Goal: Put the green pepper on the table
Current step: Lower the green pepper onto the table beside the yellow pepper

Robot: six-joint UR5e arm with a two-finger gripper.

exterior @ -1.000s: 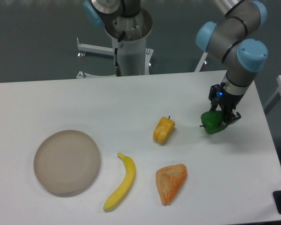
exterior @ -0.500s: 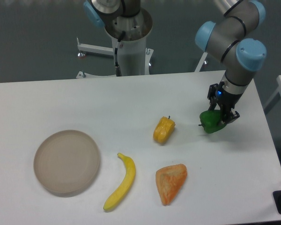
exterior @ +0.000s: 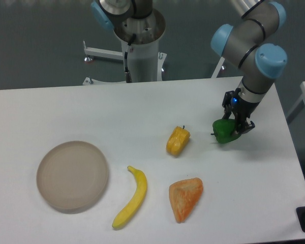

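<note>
While most of the view is taken up by the large flat white matte table [exterior: 142, 117], a single grey robot arm with light-blue joint caps [exterior: 254, 48] reaches down over its right side, and a second grey and white column with a blue cap [exterior: 134, 35] stands behind the far edge. No brand, label or writing can be read anywhere.

One round beige plate [exterior: 72, 175] lies at the left front of the table, with nothing on it. Just right of it lies one yellow banana [exterior: 132, 198], its long axis running near to far. Beside the banana sits one orange wedge-shaped piece of food [exterior: 185, 198] — what kind I cannot tell. Farther back, near the middle, lies one small yellow-orange pepper [exterior: 178, 141], stem toward the far side.

One small glossy dark-green bell pepper [exterior: 223, 132] hangs in the air over the right side of the table, well apart from the plate. The black two-finger gripper [exterior: 236, 124] comes down onto its right upper side, and its fingers are closed against the pepper, holding it. The pepper's short stem [exterior: 214, 134] points left, toward the yellow-orange pepper, so its long axis runs roughly left to right — how far its underside hangs above the tabletop cannot be told.
</note>
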